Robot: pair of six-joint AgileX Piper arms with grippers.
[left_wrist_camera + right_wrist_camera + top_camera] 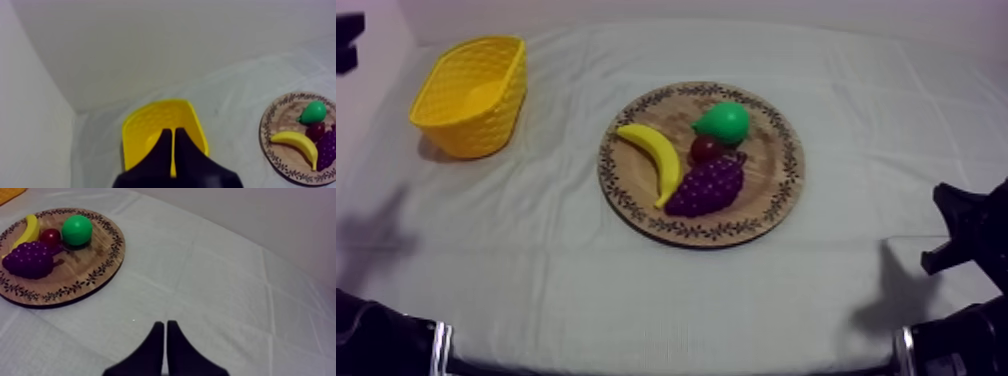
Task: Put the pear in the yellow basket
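The green pear (724, 121) lies at the far right part of the round wooden board (768, 172), next to a small red fruit (707, 149). The yellow basket (471, 95) stands at the table's far left, with nothing in it that I can see. In the left wrist view my left gripper (173, 132) is shut on nothing, its narrow wedge pointing at the basket (150, 122), with the pear (313, 111) far off to the side. My right gripper (165, 323) is shut too, over bare cloth well short of the board (92, 263) and the pear (77, 230).
On the board also lie a banana (654, 160) and a bunch of purple grapes (706, 187). My right arm (971, 232) stands at the table's right edge. A wall runs behind the basket.
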